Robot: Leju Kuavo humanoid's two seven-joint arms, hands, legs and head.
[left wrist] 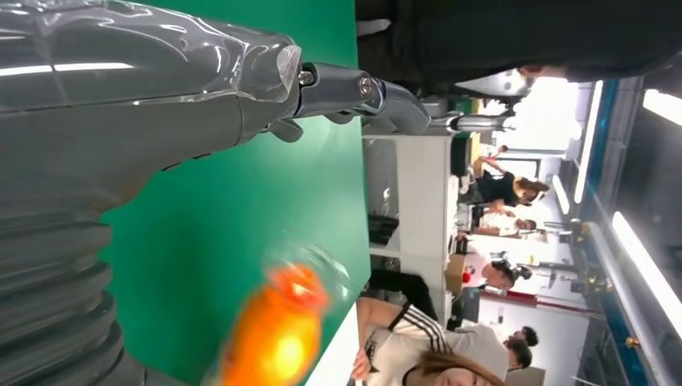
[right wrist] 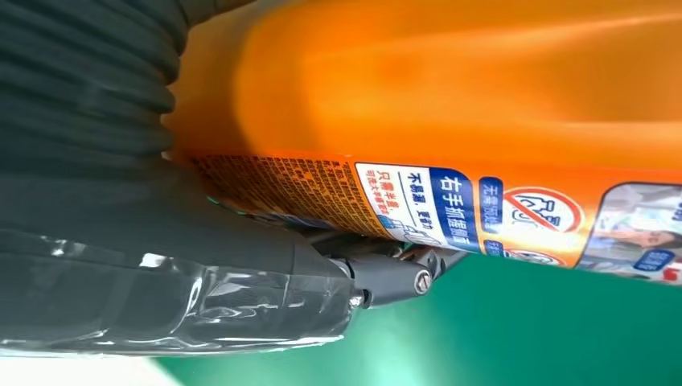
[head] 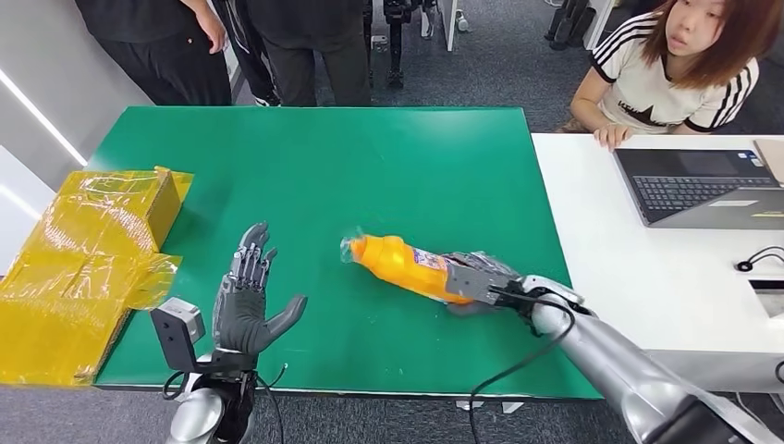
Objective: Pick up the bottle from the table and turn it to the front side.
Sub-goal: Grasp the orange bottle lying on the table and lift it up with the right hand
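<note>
Two hands show in the head view: the right hand [head: 481, 277] grips the orange bottle [head: 402, 264], sideways over the green table [head: 370, 166]; the left hand [head: 248, 305] hovers empty, fingers spread. Left wrist view: bottle [left wrist: 277, 334] blurred beyond the hand [left wrist: 145, 104]. Right wrist view: bottle's printed label [right wrist: 450, 201] against the hand [right wrist: 161, 265].

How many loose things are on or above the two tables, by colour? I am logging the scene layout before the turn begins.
Orange: 1, the bottle, held above the green table by the right hand.
Yellow: 1, the yellow wrapped box at the green table's left edge.
Grey: 1, the laptop on the white table.
Black: 1, the black cable there.
Total: 4.
</note>
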